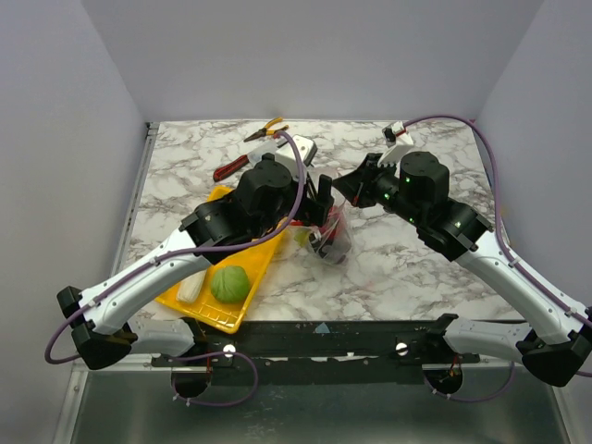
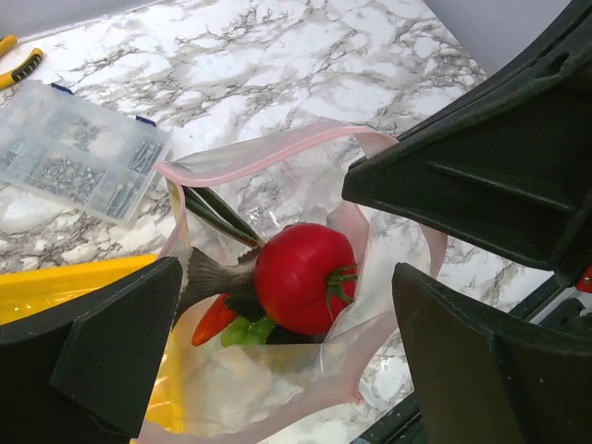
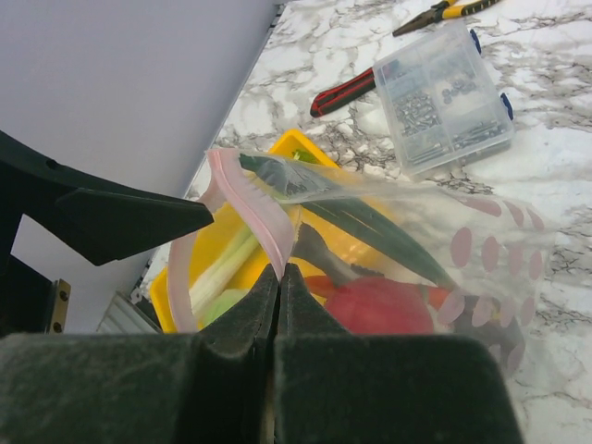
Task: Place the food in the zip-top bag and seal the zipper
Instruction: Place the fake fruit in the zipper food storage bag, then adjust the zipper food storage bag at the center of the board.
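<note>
The clear zip-top bag hangs open between my two grippers, with the pink zipper curving along its mouth. Inside it lie a red tomato, a dark green leaf, a grey fish-shaped piece, and small orange and green pieces. My left gripper is open and empty directly above the bag mouth and the tomato; it also shows in the top view. My right gripper is shut on the zipper strip and holds the mouth edge up. The green cabbage and the white-green leek lie on the yellow tray.
The yellow tray sits at the front left under my left arm. A rigid clear parts box lies behind the bag. A red-handled tool and yellow-handled pliers lie at the back of the marble table.
</note>
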